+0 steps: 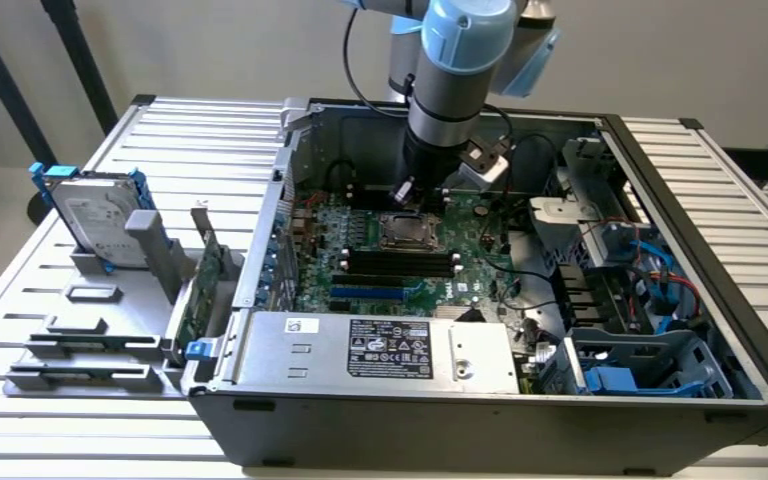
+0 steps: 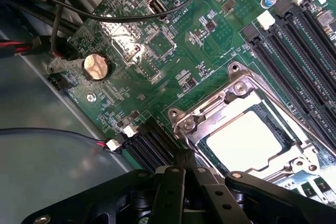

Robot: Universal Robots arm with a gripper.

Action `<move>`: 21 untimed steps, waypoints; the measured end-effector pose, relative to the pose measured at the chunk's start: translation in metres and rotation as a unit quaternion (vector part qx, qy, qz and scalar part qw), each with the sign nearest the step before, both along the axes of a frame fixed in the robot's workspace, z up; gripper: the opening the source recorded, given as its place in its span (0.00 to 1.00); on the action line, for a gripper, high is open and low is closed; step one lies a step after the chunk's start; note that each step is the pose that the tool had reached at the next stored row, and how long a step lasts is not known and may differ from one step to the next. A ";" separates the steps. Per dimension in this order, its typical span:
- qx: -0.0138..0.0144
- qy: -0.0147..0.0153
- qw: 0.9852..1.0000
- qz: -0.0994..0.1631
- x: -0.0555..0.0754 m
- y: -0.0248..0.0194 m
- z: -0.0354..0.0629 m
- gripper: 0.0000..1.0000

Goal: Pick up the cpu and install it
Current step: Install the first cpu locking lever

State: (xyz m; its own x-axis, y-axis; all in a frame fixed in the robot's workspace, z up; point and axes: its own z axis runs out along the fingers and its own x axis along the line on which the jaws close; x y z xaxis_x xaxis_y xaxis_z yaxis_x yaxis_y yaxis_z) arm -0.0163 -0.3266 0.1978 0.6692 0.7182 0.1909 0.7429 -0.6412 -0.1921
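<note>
The black hand point(image 2: 185, 167) on the grey-and-blue robot arm point(image 1: 454, 70) is seen lowered into the open dark grey computer case point(image 1: 491, 415), just above the green motherboard point(image 1: 398, 255). Its fingers are pressed together with nothing pinched between them; the tips sit right at the edge of the silver metal socket frame point(image 2: 231, 98). The cpu point(image 2: 245, 140), a small flat square chip with a pale shiny metal top, is seated inside that socket frame, near the middle of the motherboard. A round silver coin battery point(image 2: 96, 66) is seen on the board, well apart from the socket. Black memory slots point(image 2: 294, 40) are lined beside the socket. On the slatted metal counter point(image 1: 37, 300), at the exterior view's left, a silver hard drive with blue brackets point(image 1: 91, 215) is stood upright in a grey holder.
</note>
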 end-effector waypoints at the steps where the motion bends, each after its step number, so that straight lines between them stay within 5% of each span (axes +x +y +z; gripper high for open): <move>1: -0.001 0.000 1.000 0.000 0.000 -0.0006 0.0002 0.11; 15: 0.003 0.000 1.000 0.001 0.000 -0.0023 -0.0015 0.11; 21: 0.009 0.000 1.000 0.001 0.000 -0.0023 -0.0019 0.11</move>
State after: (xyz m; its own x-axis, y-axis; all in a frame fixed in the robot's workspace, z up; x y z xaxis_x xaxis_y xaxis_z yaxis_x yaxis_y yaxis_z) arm -0.0163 -0.3289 0.1959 0.6673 0.7162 0.2041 0.7446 -0.6356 -0.2041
